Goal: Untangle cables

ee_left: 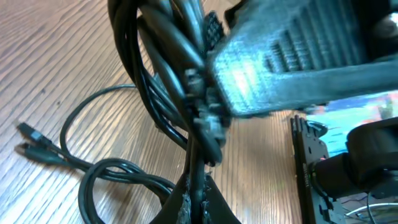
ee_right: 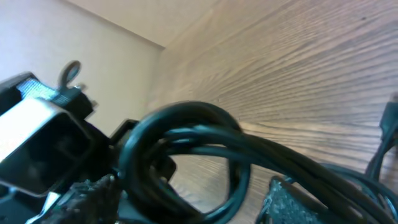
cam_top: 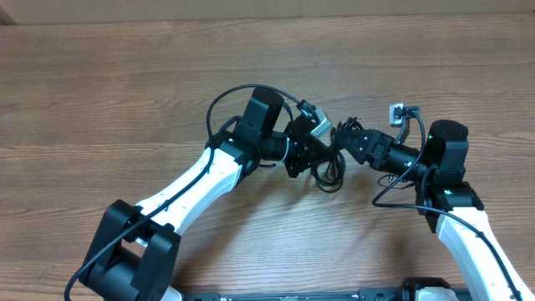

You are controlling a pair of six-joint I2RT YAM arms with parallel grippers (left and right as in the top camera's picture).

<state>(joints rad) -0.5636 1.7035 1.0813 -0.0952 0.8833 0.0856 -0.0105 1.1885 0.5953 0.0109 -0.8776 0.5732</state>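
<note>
The cables [cam_top: 329, 167] are a bunch of thin black cords hanging between the two grippers at the table's middle. My left gripper [cam_top: 316, 155] is shut on one strand; in the left wrist view the cord [ee_left: 200, 162] runs straight down into the pinched fingertips of the left gripper [ee_left: 200, 204]. Loose loops and two small plugs [ee_left: 30, 143] lie on the wood at the left of that view. My right gripper [cam_top: 351, 144] faces the left one. Its grey padded fingers [ee_right: 287, 198] stand apart in the right wrist view, and a knotted loop [ee_right: 186, 124] of the cables lies between them, with wood showing through.
The right gripper's grey finger pad [ee_left: 292, 56] fills the upper right of the left wrist view, close to the bunch. Thicker arm cables [cam_top: 226, 99] arch over each wrist. A pale wall edge [cam_top: 267, 10] runs along the table's far side.
</note>
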